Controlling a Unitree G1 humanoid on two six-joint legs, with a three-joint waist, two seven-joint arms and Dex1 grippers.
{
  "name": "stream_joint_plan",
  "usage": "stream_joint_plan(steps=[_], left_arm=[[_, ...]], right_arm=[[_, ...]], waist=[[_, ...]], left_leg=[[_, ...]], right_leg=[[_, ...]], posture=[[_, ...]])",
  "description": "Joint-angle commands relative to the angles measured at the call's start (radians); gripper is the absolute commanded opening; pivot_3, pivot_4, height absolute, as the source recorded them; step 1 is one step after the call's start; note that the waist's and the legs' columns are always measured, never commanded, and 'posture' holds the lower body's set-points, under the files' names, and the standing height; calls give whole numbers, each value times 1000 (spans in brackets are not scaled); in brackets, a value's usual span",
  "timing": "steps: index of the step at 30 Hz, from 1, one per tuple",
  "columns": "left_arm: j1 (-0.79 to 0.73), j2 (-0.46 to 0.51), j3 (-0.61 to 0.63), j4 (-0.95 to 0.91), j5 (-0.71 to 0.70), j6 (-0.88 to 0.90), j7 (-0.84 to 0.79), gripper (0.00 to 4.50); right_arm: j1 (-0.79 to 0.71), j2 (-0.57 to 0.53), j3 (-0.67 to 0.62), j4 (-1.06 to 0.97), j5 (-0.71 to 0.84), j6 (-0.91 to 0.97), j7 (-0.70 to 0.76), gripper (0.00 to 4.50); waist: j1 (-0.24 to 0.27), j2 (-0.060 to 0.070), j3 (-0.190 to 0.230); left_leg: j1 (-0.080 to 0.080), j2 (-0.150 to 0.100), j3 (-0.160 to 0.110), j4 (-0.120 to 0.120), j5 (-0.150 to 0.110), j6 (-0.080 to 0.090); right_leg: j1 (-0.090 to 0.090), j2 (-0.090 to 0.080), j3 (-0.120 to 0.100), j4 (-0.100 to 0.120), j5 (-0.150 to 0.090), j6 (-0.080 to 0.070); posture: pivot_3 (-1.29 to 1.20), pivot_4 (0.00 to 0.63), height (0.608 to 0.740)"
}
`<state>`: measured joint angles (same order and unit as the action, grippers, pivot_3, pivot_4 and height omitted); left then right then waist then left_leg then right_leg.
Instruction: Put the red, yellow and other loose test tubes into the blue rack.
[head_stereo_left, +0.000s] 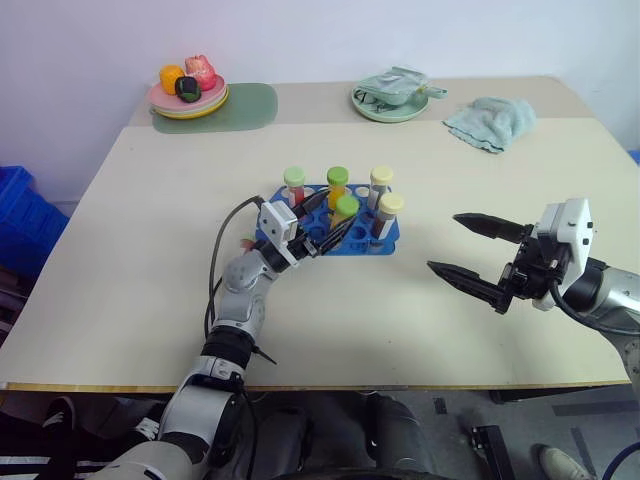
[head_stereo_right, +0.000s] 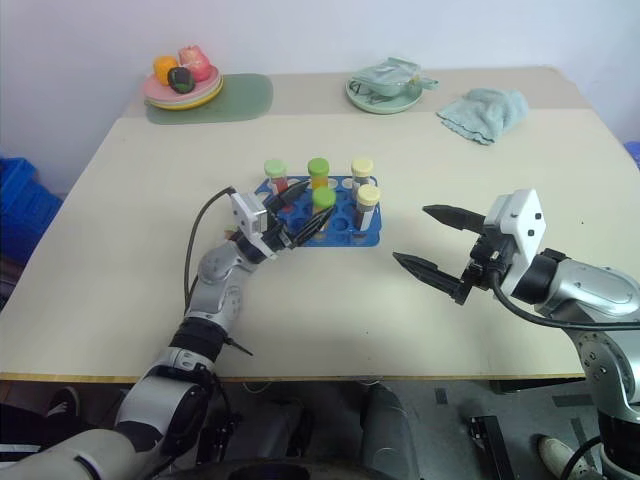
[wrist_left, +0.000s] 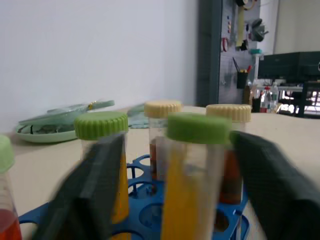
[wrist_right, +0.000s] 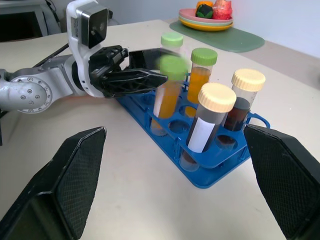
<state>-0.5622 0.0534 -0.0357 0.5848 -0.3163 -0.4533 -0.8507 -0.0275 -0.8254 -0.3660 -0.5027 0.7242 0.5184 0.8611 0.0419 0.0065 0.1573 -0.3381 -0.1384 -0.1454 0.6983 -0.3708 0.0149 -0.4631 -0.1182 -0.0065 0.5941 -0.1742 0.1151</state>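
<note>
While its spread fingers flank a yellow tube (wrist_left: 187, 185), the left gripper (head_stereo_left: 330, 238) partly hides the blue rack (head_stereo_left: 385, 243).

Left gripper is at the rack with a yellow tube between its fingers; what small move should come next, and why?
Probably draw the left gripper straight back from the blue rack. Its fingers stand open on either side of the green-capped yellow tube, which already stands upright in a rack hole, so backing out cleanly avoids tipping it.
</note>
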Motion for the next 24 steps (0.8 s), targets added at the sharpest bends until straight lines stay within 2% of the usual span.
stream_joint_plan(steps=[1, 7, 11, 17, 21, 24], left_arm=[[5, 8, 9, -63, -17, 5, -19, 4471], [68, 49, 11, -251, -55, 131, -21, 4471], [139, 121, 21, -492, -67, 301, 53, 4471], [214, 270, 74, -757, -129, 500, 93, 4471], [286, 393, 94, -946, -232, 732, 117, 4471], [354, 508, 178, -1089, -369, 963, 192, 4471]], right_arm=[[-18, -1, -19, -15, 4, -17, -4, 4500], [-35, 4, -7, -3, -4, -21, -4, 4500], [-42, 16, 10, 12, -20, -38, -2, 4500], [-87, 24, 44, 55, -44, -61, 10, 4500], [-118, 22, 63, 86, -58, -77, 33, 4500], [-127, 26, 71, 101, -64, -85, 44, 4500]], waist=[[0, 0, 0], [-1, 0, 0], [-2, 0, 0], [-1, 0, 0], [-1, 1, 0], [-3, 1, 0]], left_leg=[[0, 0, 0, 0, 0, 0], [0, 0, 0, 0, 0, 0], [0, 0, 0, 0, 0, 0], [0, 0, 0, 0, 0, 0], [0, 0, 0, -1, 0, 0], [0, 0, 0, -1, 0, 1]], right_leg=[[0, 0, 0, 0, 0, 0], [0, 0, 0, 0, 0, 0], [0, 0, 1, 0, 0, 0], [-1, 0, 1, 0, 0, 0], [-1, 1, 1, 1, 0, 0], [-1, 1, 1, 1, 0, 0]], posture=[[0, 150, 740], [0, 150, 740], [0, 150, 740], [0, 150, 740], [0, 150, 740], [0, 150, 740]])
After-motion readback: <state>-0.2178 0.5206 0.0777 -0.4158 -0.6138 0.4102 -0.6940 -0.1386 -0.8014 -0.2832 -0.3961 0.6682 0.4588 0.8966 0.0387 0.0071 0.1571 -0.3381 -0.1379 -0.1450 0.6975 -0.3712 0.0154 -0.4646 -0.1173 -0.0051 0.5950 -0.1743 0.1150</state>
